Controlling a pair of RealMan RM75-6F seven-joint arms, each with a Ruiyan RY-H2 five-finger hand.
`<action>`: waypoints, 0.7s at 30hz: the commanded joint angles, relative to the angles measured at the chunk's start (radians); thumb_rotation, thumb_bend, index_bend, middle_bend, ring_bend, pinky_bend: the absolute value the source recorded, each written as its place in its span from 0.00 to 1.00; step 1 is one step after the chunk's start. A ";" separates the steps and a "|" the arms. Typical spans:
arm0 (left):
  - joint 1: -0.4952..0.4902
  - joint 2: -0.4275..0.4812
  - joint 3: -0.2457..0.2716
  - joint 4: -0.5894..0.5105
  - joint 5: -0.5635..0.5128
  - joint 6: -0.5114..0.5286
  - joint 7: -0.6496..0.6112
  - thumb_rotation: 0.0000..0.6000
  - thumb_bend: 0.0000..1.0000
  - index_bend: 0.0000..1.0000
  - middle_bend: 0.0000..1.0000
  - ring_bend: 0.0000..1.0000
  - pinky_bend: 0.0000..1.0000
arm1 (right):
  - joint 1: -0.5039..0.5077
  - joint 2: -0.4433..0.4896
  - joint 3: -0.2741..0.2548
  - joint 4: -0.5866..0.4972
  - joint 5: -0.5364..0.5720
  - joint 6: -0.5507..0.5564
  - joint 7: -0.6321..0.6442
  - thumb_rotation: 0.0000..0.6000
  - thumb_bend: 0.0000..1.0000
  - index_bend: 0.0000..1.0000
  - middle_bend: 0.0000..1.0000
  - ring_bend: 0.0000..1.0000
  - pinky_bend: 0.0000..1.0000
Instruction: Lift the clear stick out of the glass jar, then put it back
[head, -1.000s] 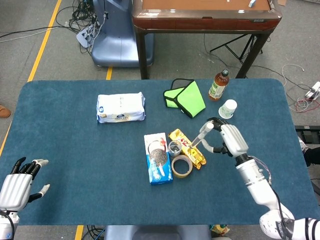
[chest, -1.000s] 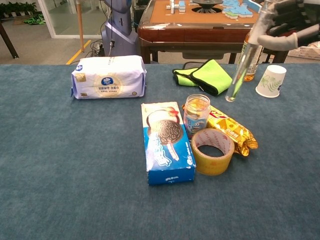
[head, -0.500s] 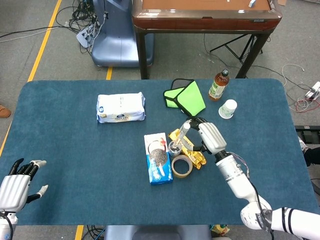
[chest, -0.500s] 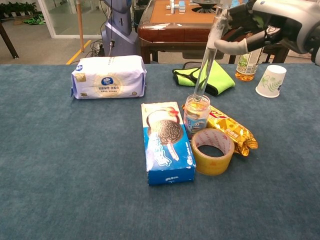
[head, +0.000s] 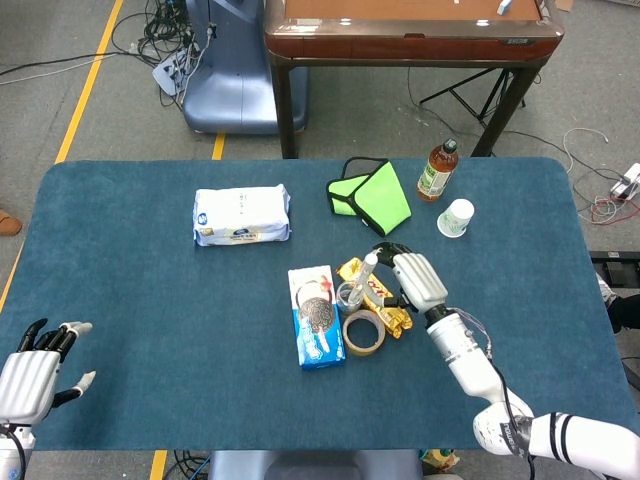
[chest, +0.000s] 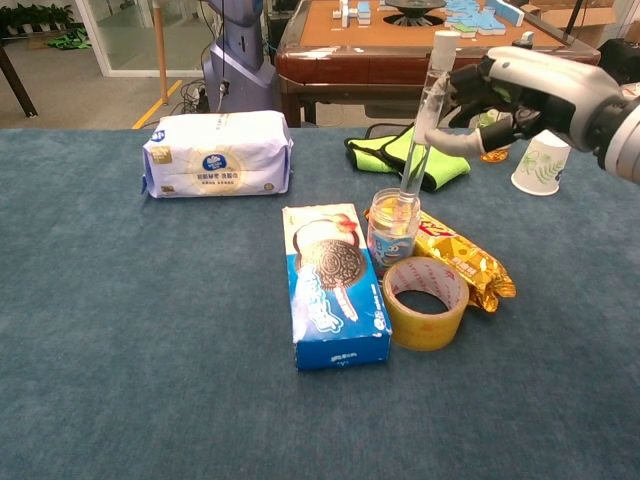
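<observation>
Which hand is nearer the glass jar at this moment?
The right. The right hand holds the clear stick whose lower end sits in the glass jar, just up and right of it. The left hand lies far off at the table's near-left corner.

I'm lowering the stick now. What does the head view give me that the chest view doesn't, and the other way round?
Only the head view shows the left hand, open at the near left table edge, and the whole tea bottle. Only the chest view shows, from the side, the clear stick's lower end inside the glass jar, the stick tilted. Both show the right hand holding the stick, plus the tape roll and cookie box beside the jar.
</observation>
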 joint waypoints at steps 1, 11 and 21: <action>-0.001 -0.001 -0.001 -0.001 0.001 -0.001 0.002 1.00 0.24 0.25 0.25 0.30 0.08 | 0.001 -0.009 -0.011 0.019 0.000 -0.012 0.003 1.00 0.52 0.68 0.41 0.22 0.19; -0.005 0.004 -0.002 -0.014 0.002 -0.006 0.018 1.00 0.24 0.25 0.25 0.30 0.08 | 0.003 0.008 -0.047 0.033 -0.022 -0.040 -0.026 1.00 0.30 0.38 0.25 0.12 0.19; -0.012 0.008 -0.006 -0.019 0.003 -0.011 0.024 1.00 0.24 0.25 0.25 0.30 0.08 | -0.081 0.068 -0.083 -0.031 -0.104 0.110 -0.075 1.00 0.20 0.20 0.17 0.08 0.19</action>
